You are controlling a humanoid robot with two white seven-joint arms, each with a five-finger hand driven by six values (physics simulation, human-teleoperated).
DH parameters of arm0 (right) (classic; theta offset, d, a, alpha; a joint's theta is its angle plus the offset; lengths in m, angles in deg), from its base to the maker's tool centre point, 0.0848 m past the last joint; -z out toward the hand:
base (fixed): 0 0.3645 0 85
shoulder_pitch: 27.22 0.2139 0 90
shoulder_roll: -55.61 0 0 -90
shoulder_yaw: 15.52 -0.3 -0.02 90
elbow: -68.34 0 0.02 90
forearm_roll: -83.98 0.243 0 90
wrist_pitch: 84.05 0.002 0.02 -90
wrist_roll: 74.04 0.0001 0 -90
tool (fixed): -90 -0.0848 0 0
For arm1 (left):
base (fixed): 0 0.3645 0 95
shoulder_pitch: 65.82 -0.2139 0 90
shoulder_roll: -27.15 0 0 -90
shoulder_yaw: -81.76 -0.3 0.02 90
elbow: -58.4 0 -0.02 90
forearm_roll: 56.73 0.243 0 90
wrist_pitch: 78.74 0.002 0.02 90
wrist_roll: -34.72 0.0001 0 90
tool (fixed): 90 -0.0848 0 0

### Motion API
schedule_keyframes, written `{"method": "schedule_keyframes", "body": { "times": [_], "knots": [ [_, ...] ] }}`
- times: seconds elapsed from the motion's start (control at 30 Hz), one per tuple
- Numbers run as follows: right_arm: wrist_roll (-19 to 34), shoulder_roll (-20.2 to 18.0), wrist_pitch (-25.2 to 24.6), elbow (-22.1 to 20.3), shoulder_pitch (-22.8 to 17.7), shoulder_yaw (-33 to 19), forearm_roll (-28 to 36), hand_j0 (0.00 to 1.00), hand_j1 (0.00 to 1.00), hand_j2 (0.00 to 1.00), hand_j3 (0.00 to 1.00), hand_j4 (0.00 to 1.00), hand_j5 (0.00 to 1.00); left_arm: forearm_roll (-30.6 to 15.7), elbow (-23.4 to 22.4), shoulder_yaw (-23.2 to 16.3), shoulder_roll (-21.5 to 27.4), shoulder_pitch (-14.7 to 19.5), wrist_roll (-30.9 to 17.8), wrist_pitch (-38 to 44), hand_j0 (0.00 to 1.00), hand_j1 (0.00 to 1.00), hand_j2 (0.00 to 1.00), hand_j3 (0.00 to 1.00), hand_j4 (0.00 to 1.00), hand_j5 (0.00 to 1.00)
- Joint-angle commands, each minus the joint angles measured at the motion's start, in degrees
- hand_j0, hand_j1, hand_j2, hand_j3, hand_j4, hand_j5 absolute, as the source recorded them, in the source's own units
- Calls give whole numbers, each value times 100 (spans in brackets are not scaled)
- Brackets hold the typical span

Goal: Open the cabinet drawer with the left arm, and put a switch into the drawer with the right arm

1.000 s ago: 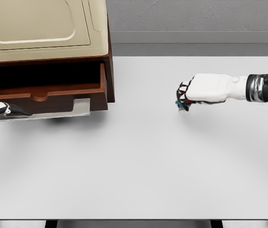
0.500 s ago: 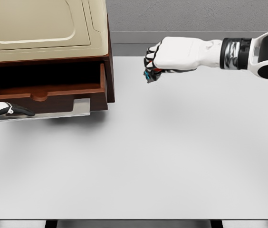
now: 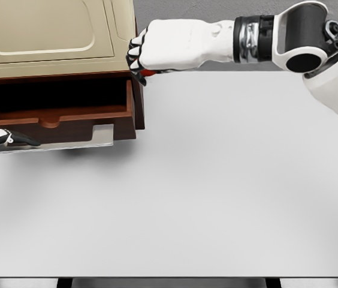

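I'm carrying the switch in my fisted right hand, upper centre; needs clearing the drawer side wall before releasing. Left hand resting by handle, grip unclear.

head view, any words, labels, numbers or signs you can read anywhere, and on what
None: no readable text shows.
Cabinet: plain cream panels, no label.
Drawer: bare brown wood, no marking.
Table: blank white top.
Right hand and its arm: no lettering visible; the item in its grip is mostly hidden.

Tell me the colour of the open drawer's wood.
Reddish-brown, seen in the head view: the drawer sits pulled out under the cream cabinet.
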Motion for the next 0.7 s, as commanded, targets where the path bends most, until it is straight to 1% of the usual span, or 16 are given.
{"method": "schedule_keyframes", "body": {
  "times": [0.0,0.1,0.17,0.2,0.23,0.3,0.37,0.43,0.5,0.57,0.67],
  "knots": [
    [-8,250,-25,-1,26,223,79,40,40,40,40,40,40,-48,-3,6,11,0,1,13,100,100,100,100,100,100],
    [-8,602,-25,8,220,496,79,40,40,40,40,40,40,-48,-3,-2,19,0,1,13,100,100,100,100,100,100],
    [-8,866,-25,-1,404,777,88,40,40,40,40,40,40,-48,6,-11,20,0,1,13,100,100,100,100,100,100],
    [-8,910,-25,-1,413,795,79,40,40,40,40,40,40,-48,6,-20,19,0,1,13,100,100,100,100,100,100],
    [-8,989,-25,87,492,786,114,40,40,40,40,40,40,-48,6,-20,19,0,1,13,100,100,100,100,100,100],
    [-8,1200,-25,483,572,786,140,40,40,40,40,40,40,-48,6,-20,19,0,1,13,100,100,100,100,100,100],
    [-8,1331,-25,658,589,786,140,42,42,42,42,42,42,-48,6,-20,20,0,1,13,100,100,100,100,100,100],
    [-8,1551,-25,913,642,786,132,43,43,43,43,43,43,-39,6,-29,20,0,1,13,100,100,100,100,100,100],
    [-8,1657,-25,1027,703,786,132,43,43,43,43,43,43,-39,6,-29,20,0,1,13,100,100,100,100,100,100],
    [-8,1745,-25,1361,774,786,132,43,43,43,43,43,43,-48,6,-29,20,9,1,13,100,100,100,100,100,100],
    [-8,1824,-25,1590,782,786,114,43,43,43,43,43,43,-39,6,-29,20,9,1,13,100,100,100,100,100,100]
  ]
}}
